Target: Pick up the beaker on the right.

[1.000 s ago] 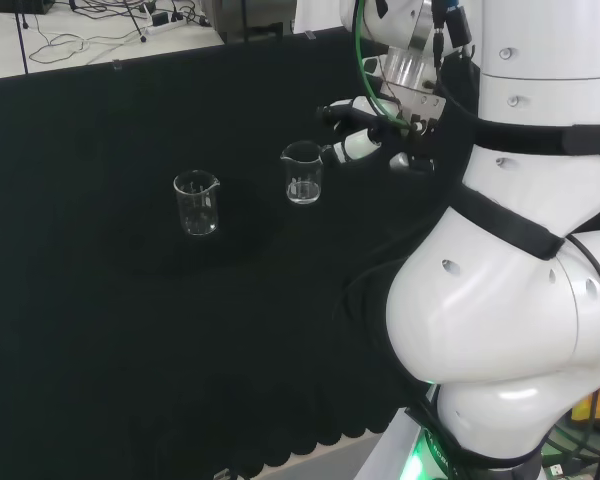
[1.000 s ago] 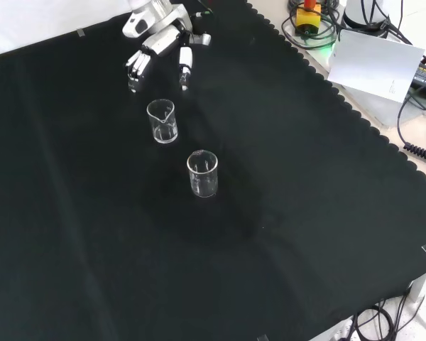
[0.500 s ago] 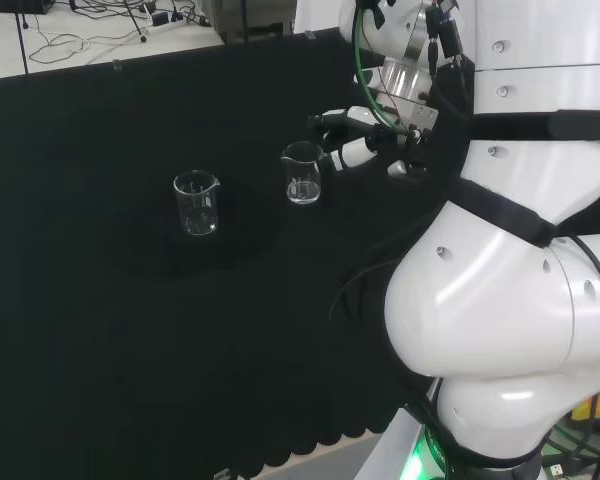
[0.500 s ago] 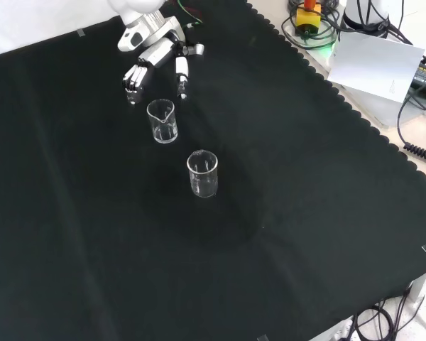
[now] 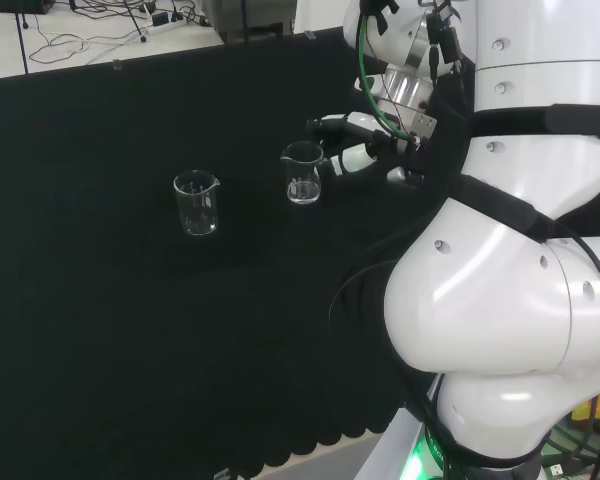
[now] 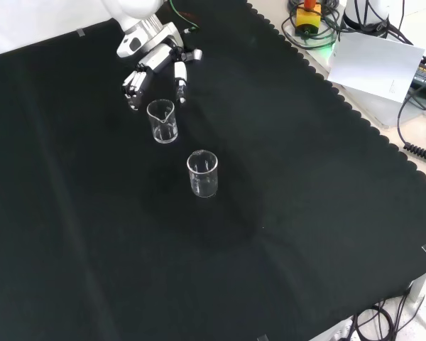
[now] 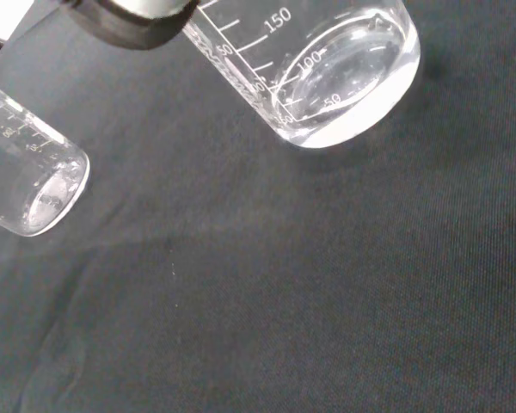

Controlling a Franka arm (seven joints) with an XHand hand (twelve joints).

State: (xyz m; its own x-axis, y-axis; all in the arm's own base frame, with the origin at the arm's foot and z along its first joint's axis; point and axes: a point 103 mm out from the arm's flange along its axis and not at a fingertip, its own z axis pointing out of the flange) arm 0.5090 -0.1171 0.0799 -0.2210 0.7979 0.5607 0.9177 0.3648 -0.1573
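The black and white hand hovers with fingers spread and holding nothing, just behind the small clear glass spouted beaker — the target, upright on the black cloth. Advance until fingers and thumb flank its wall — then curl evenly, avoiding tipping. The second clear glass beaker stands beyond.

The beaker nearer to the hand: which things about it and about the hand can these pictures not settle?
- Contact: in the head view the hand reaches close beside the near beaker, but a touch cannot be told; the front view shows a small gap.
- Palm: no view shows it clearly.
- Contents: clear glass on the black cloth; what the clear liquid in the bottom is cannot be told.
- Rim: cut off by the wrist view's edge.
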